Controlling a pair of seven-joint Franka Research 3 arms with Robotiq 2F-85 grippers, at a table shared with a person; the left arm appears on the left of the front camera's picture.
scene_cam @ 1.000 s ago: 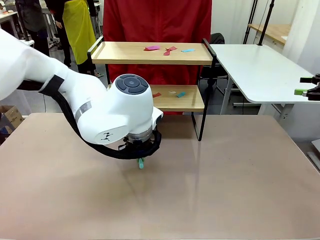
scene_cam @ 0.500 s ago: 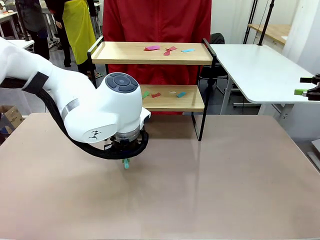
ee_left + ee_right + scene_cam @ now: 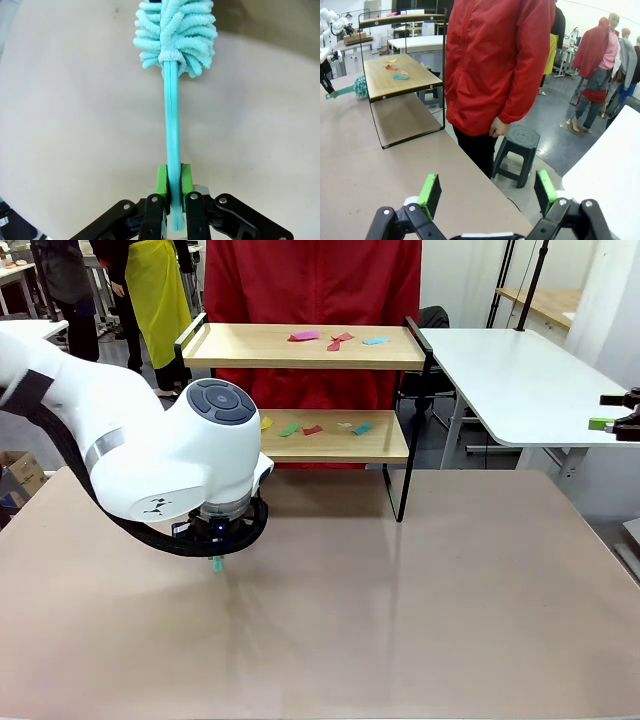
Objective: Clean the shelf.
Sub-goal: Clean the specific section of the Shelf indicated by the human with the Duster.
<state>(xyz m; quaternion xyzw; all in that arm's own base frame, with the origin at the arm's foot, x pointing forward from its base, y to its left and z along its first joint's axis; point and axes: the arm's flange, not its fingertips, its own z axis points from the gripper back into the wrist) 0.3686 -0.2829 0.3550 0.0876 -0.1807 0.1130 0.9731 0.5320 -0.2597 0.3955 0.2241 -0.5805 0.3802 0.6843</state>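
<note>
The shelf (image 3: pixel 300 346) stands at the table's far edge, two light wooden boards in a thin black frame. Coloured paper scraps (image 3: pixel 340 339) lie on its top board, and more scraps (image 3: pixel 312 429) on the lower one. My left gripper (image 3: pixel 173 181) is shut on the handle of a teal fluffy brush (image 3: pixel 175 30), whose tip (image 3: pixel 216 563) pokes out under the left wrist, low over the table in front of the shelf's left end. At the far right my right gripper (image 3: pixel 607 411) stands open and empty, and its wrist view shows it (image 3: pixel 487 194) facing the shelf's side (image 3: pixel 395 75).
A person in a red jacket (image 3: pixel 312 280) stands right behind the shelf. A white side table (image 3: pixel 520 380) is at the right. A black stool (image 3: pixel 517 142) stands on the floor beyond the table edge. The brown table (image 3: pixel 420 610) spreads in front.
My left arm has moved left across the table with the brush, uncovering more of the lower board. The right gripper has stayed where it was.
</note>
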